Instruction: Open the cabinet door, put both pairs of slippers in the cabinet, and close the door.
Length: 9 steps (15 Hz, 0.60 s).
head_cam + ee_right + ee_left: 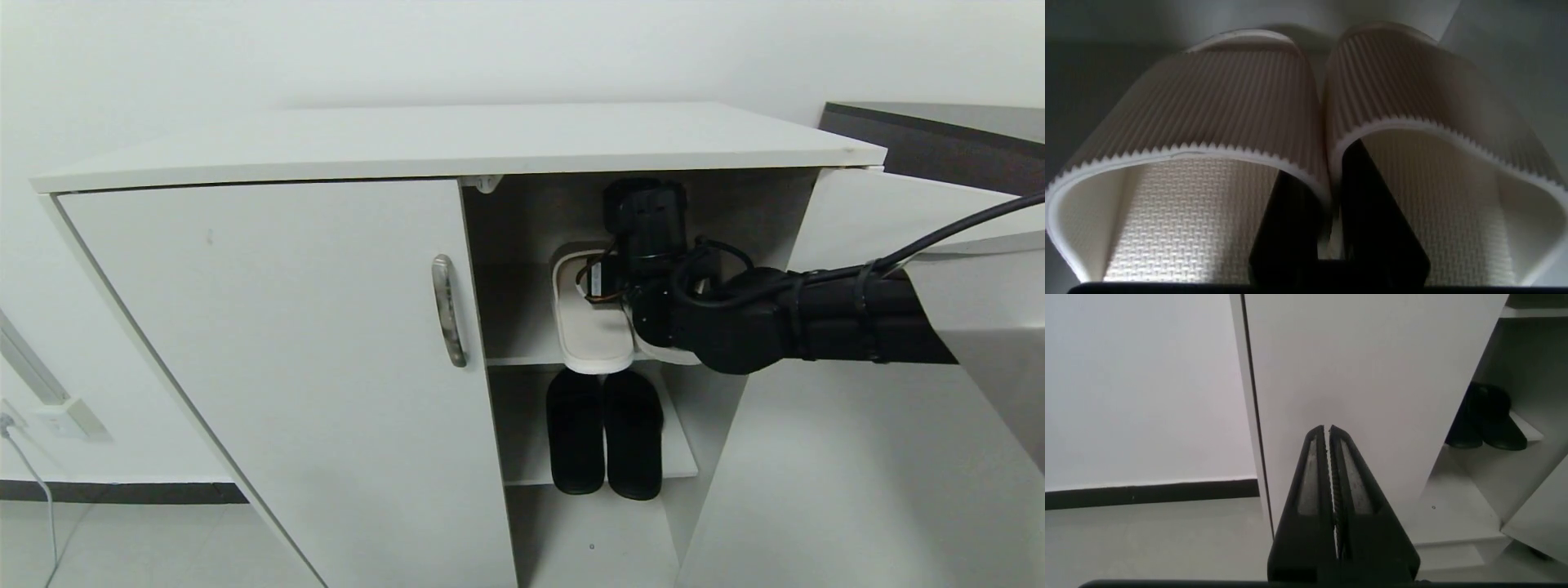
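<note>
Nearest to us is the right arm [775, 318], which reaches across the open right door [857, 457] into the cabinet [457, 139]. From its wrist we see the right gripper [1327, 163] with one finger slid under the strap of each of the white slippers [592, 327]. The two inner strap edges are pinched between the fingers, so the gripper is clamped on the pair.

The white slippers lie side by side on the upper shelf [522, 359], toes toward the back. Their heels hang slightly over the shelf's front edge.

On the lower shelf [522, 478] we find the black slippers [604, 433], also side by side and touching. Their heels stick out past the shelf's front edge, directly beneath the white pair.

The left door [269, 351] is closed, and its metal handle [447, 310] stands upright near the inner edge.

The left gripper [1328, 434] hangs low in front of that closed door, above the floor [1167, 531]. Its fingers are pressed together with nothing between them.
</note>
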{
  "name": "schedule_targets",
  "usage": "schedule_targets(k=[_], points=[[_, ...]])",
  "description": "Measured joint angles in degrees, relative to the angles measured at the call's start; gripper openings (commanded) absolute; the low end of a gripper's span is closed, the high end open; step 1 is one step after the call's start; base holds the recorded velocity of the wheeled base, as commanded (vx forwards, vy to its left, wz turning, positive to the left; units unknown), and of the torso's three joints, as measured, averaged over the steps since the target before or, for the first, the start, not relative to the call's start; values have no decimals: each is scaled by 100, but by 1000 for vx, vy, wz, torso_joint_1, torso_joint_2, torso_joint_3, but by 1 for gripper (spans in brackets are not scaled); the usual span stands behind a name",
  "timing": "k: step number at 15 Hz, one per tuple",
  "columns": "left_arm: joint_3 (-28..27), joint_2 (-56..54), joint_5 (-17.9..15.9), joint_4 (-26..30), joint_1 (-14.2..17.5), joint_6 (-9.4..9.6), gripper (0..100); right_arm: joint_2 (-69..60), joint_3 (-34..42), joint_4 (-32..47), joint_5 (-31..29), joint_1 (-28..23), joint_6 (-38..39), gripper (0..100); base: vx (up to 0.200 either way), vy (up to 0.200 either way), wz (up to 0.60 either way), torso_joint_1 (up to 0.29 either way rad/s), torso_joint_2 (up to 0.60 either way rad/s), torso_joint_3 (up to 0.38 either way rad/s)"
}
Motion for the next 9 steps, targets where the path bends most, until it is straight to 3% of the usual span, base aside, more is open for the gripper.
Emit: schedule_targets(k=[9], points=[[0,0,12,0,0,6,0,313,-310,146,258,-173,-9,0,0,0,0,0,0,0]])
